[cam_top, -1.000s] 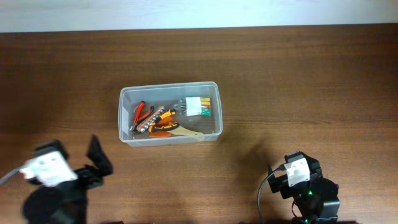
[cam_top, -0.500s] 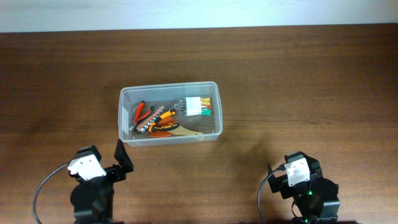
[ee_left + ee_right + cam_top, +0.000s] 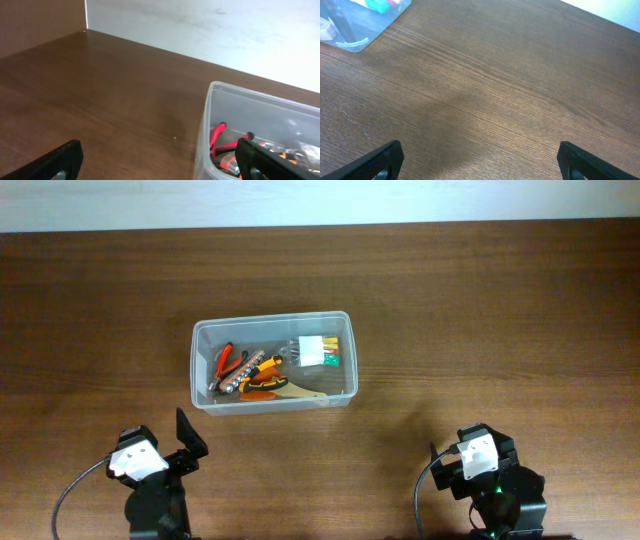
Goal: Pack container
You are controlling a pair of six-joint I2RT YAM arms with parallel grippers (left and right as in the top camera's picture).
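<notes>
container: clear, translucent | pliers: red handles | table: dark brown woodgrain | left gripper: black

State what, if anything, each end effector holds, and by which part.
Nothing: the left end effector and right end effector are open and empty.

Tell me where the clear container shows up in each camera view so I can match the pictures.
Overhead: the container lies a little left of centre.
Left wrist: the container is at lower right, cut off by the frame edge.
Right wrist: the container is at top left, only one rounded corner showing.
Shared landmark: the red-handled pliers inside it, also seen from the left wrist.
</notes>
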